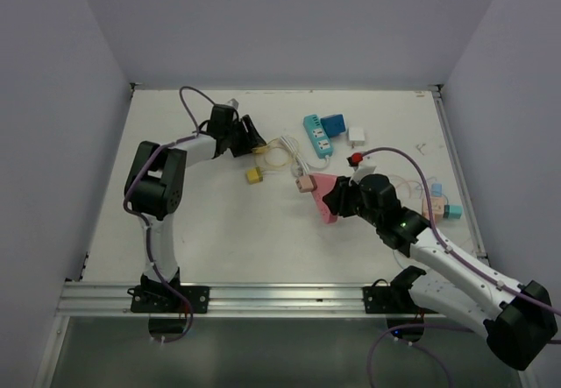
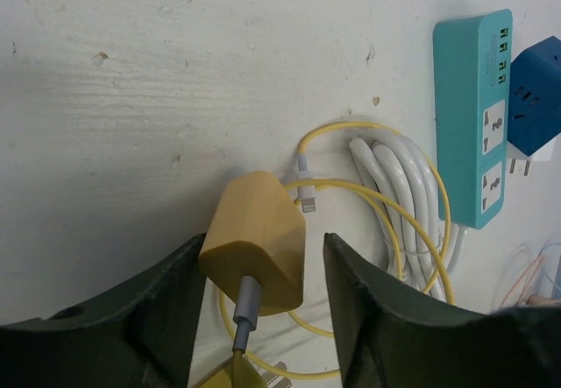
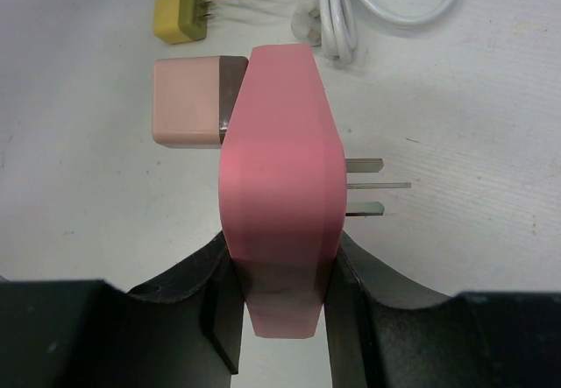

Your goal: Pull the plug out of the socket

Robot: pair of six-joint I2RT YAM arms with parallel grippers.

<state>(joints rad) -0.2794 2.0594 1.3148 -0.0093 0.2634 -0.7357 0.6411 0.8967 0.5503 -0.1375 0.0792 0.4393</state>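
Note:
My right gripper (image 3: pixel 280 257) is shut on the narrow end of a pink socket adapter (image 3: pixel 280 169), whose three metal prongs stick out to the right. A pale pink cube plug (image 3: pixel 188 103) sits pressed into the socket's left face. In the top view the socket (image 1: pixel 326 200) lies mid-table, right of centre, with the pale plug (image 1: pixel 305 183) at its far-left end. My left gripper (image 2: pixel 263 241) stands open around a yellow charger (image 2: pixel 259 243) with a grey connector and yellow cable. The charger touches the left finger (image 2: pixel 166 300), and a gap shows on the right.
An olive-yellow plug (image 1: pixel 253 175) lies between the arms. A coiled white cable (image 2: pixel 394 195) and yellow cable loops (image 2: pixel 421 230) lie beside a teal power strip (image 1: pixel 317 134). A blue adapter (image 1: pixel 333 123), a white adapter (image 1: pixel 357 134) and small coloured pieces (image 1: pixel 438 204) sit farther right.

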